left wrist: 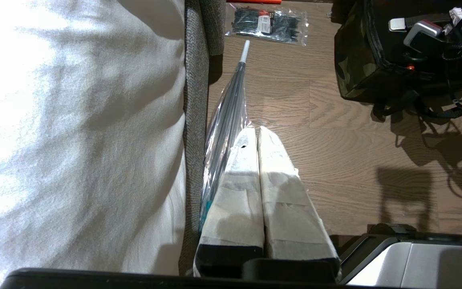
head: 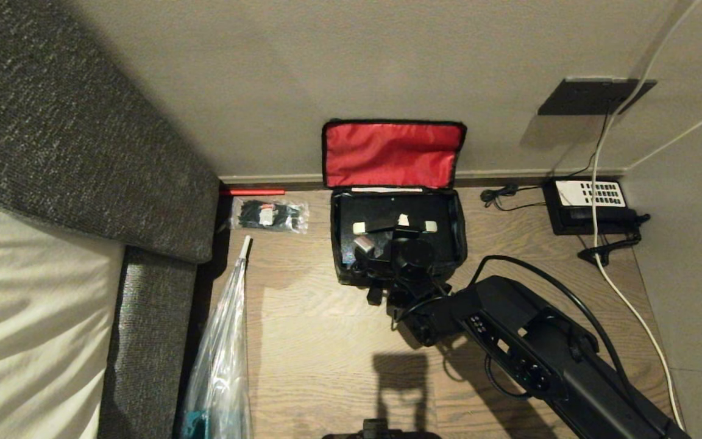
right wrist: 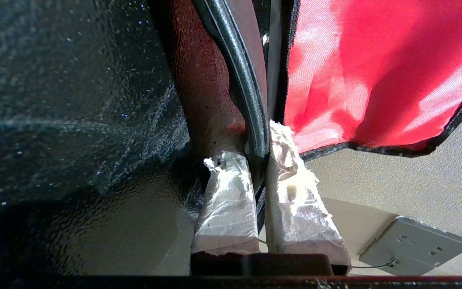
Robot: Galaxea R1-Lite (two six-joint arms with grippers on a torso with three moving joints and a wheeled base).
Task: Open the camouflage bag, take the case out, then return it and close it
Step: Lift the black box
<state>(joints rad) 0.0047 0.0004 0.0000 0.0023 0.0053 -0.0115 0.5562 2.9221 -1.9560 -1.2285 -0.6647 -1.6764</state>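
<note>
While telephone (head: 592, 206) sits apart—right gripper (right wrist: 257, 154) pinches handle (right wrist: 239, 72).

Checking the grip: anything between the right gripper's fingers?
Yes: the case's black handle sits between the right gripper's taped fingers, seen in the right wrist view.

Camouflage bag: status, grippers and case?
Right gripper shut on case handle, inside open camouflage bag. Left gripper shut, idle over floor. Case not lifted yet. Nothing blocking.
</note>
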